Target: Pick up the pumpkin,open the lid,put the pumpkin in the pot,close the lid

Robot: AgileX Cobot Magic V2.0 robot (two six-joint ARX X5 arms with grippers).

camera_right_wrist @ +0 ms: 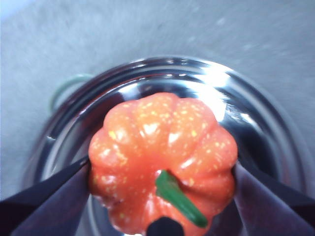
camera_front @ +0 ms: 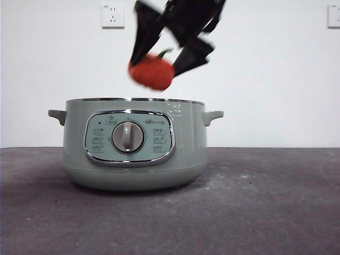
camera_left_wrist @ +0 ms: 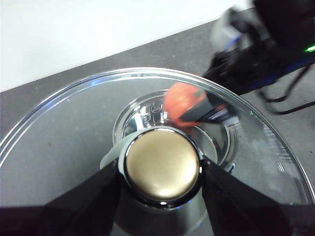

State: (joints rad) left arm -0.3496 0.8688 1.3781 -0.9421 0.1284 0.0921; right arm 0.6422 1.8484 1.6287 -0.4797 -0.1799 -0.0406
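The pot (camera_front: pixel 133 154) stands in the middle of the table with its top uncovered. In the front view the orange pumpkin (camera_front: pixel 151 71) hangs just above the pot's rim, and my right gripper (camera_front: pixel 159 64) is shut on it. The right wrist view shows the pumpkin (camera_right_wrist: pixel 162 157), stem toward the camera, over the pot's shiny steel inside (camera_right_wrist: pixel 221 93). My left gripper (camera_left_wrist: pixel 162 172) is shut on the lid's round knob (camera_left_wrist: pixel 162 164), holding the glass lid (camera_left_wrist: pixel 64 128) lifted clear. Through the glass I see the pot below and the pumpkin (camera_left_wrist: pixel 182 103). The front view does not show the lid.
The dark grey table (camera_front: pixel 265 212) runs back to a white wall with two sockets (camera_front: pixel 112 16) (camera_front: pixel 333 16). The pot's side handles (camera_front: pixel 212 115) stick out left and right. The right arm (camera_left_wrist: pixel 266 44) with its cables shows past the lid's edge.
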